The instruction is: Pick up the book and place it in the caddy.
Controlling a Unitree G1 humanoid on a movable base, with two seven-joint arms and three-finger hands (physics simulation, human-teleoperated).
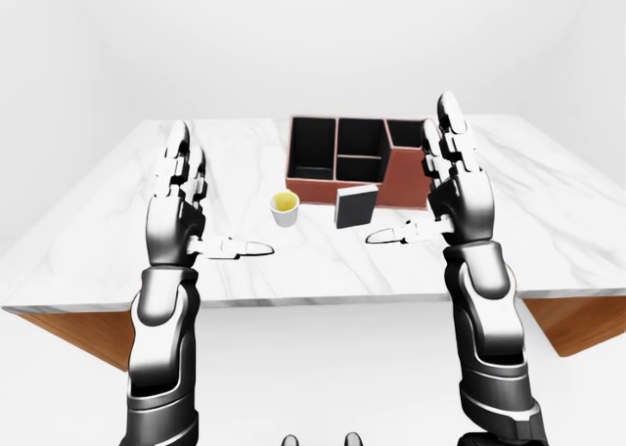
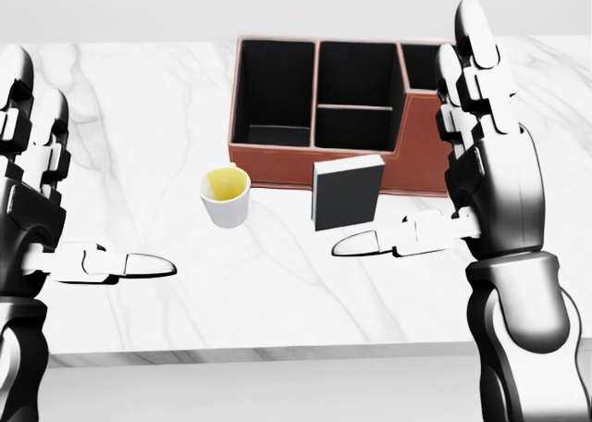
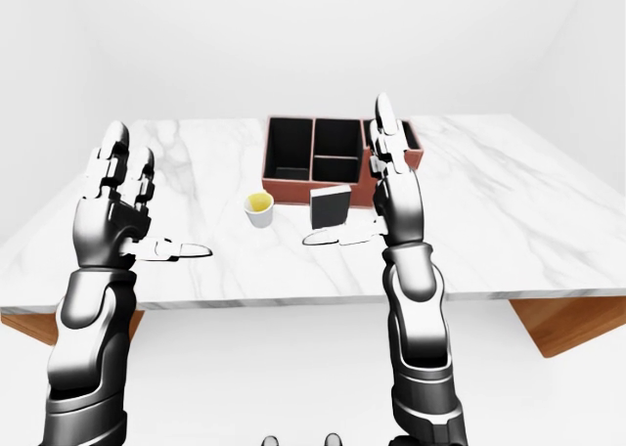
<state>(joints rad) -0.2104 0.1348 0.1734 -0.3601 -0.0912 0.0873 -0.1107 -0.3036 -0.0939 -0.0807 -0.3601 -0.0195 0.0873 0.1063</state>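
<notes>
The book [image 2: 347,192] stood upright beside the caddy [image 2: 277,154]. Both hands (fingers spread, empty) hovered; the right hand [image 2: 481,177] should grasp its edges squarely.

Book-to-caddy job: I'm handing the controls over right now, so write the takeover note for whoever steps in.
Left hand: open, raised over the marble table, holding nothing.
Right hand: open, raised just right of the book in the head view, thumb pointing towards it, not touching it.
Book: dark, standing upright on the table just below the caddy's near wall in the head view.
Caddy: brown, black compartments, all appear empty.
White cup: yellow inside, left of the book; not part of the job.
Done: nothing grasped.
Left: close a hand on the book, lift it, place it in a caddy compartment.
</notes>
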